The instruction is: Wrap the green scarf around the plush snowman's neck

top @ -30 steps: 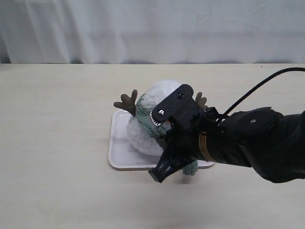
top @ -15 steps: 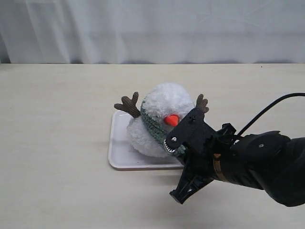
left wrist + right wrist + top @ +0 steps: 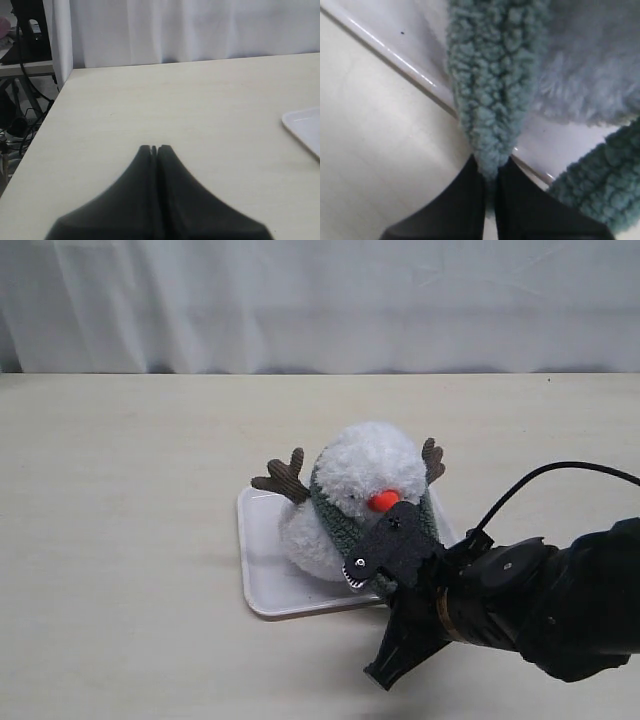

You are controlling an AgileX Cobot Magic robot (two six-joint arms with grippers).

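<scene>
Wound round the neck of the plush snowman (image 3: 368,462), between head ball and body ball and just under the orange nose (image 3: 383,501): the green scarf (image 3: 333,512). One free end drawn down across the front rim of the white tray (image 3: 262,585) and pinched at its tip between the narrow-set fingers of the right gripper (image 3: 490,170). Close up in the right wrist view, a fuzzy grey-green strip running from the claw up over the tray edge toward the white plush, with a second stretch of the same knit off to one side. Snowman on the tray, brown twig arms (image 3: 283,478) spread to both sides. Tray near the middle of the pale table (image 3: 120,540), white curtain (image 3: 300,300) behind. Right arm low over the table in front of the tray, black cable (image 3: 540,475) arching off behind it. Well apart from all this, over bare tabletop, the left gripper (image 3: 154,149), fingers pressed together on nothing, only a corner of the tray at the edge of its view.
</scene>
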